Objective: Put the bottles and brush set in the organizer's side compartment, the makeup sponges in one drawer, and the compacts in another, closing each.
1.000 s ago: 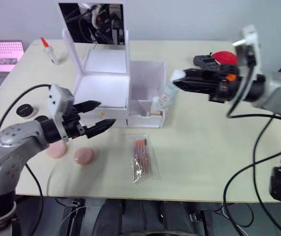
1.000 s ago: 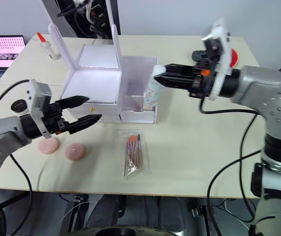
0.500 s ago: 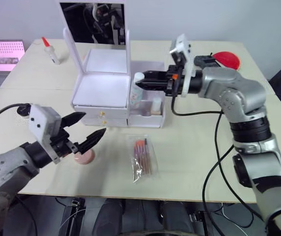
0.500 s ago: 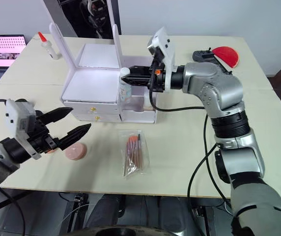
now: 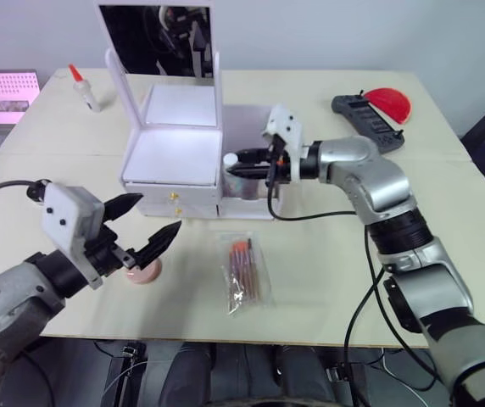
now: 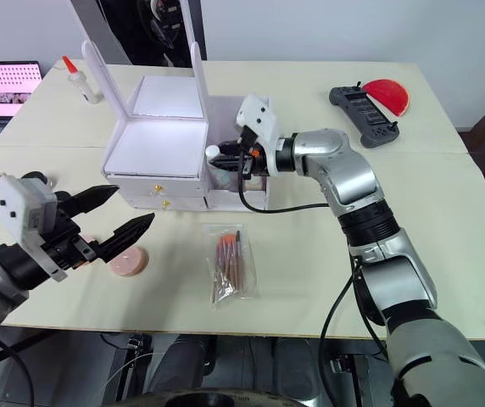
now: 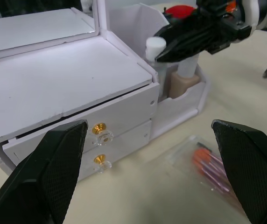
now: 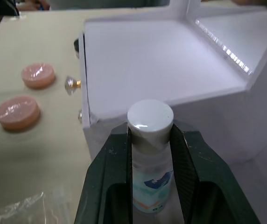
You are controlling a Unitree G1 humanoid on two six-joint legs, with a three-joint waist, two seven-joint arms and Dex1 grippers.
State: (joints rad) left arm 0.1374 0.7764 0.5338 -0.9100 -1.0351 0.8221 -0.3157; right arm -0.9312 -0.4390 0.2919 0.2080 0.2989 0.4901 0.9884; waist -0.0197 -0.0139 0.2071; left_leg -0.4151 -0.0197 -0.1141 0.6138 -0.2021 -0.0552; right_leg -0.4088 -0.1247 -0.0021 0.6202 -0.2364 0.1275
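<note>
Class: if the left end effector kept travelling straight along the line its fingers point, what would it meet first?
Probably the organizer: in the left wrist view, the open left end effector aims at its drawer front, around the two gold knobs. Depth is uncertain.

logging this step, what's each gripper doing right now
Left gripper: open, holding nothing.
Right gripper: shut on the clear white-capped plastic bottle, inside the white organizer's side compartment.

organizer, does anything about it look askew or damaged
Nothing stands out. The organizer sits square with both drawers shut; the right hand holds a white-capped bottle upright in the side compartment beside a beige bottle.
</note>
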